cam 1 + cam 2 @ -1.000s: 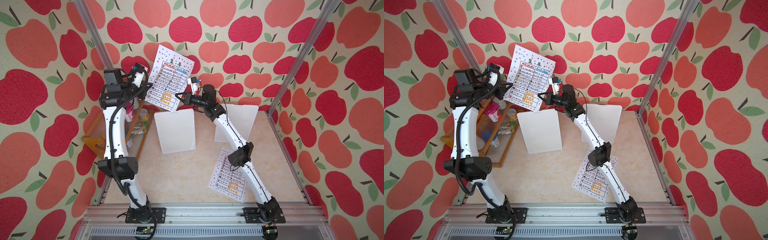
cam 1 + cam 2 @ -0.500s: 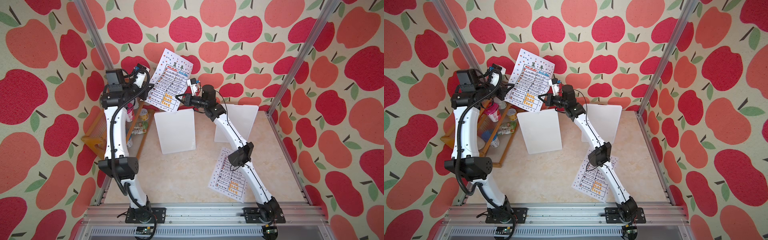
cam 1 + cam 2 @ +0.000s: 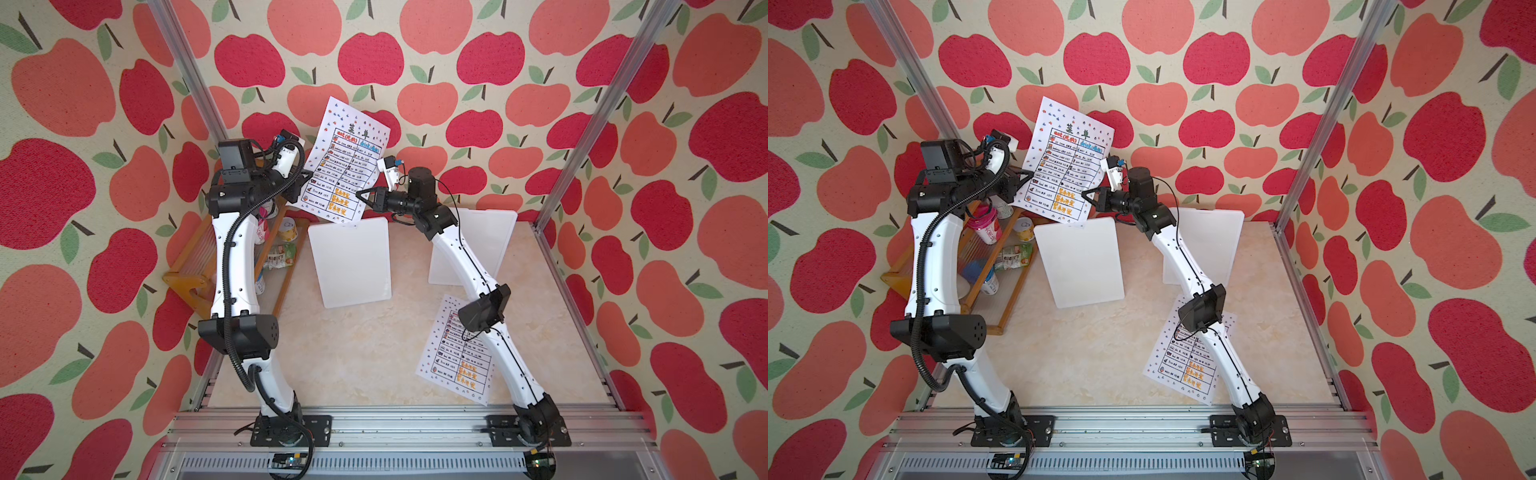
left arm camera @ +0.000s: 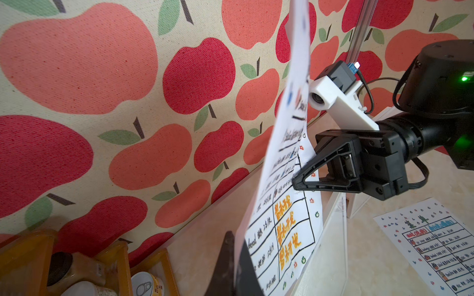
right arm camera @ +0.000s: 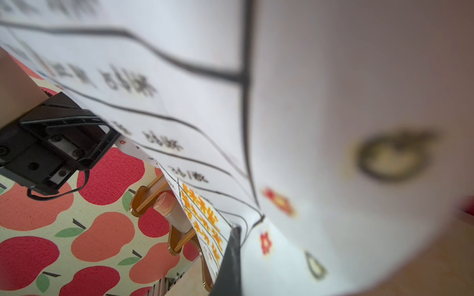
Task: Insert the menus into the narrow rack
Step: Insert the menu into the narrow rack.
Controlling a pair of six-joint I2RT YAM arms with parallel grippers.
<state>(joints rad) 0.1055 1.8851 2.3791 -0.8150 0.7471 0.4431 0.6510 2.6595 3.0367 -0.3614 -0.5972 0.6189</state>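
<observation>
Apple walls point(image 3: 374, 62), pale desk point(image 3: 357, 353) — my left fingers point(image 4: 225, 261) and right fingers point(image 4: 331, 186) pinch a menu point(image 3: 347, 166) at 12 o'clock above the rack point(image 3: 353, 262); next I'd lower it straight in. Other menu point(image 3: 461, 357): 5 o'clock.

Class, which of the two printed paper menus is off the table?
The white paper menu held up at the back: left claw and right claw pinch its opposite edges. The other white menu lies flat on the tabletop under the right arm.
</observation>
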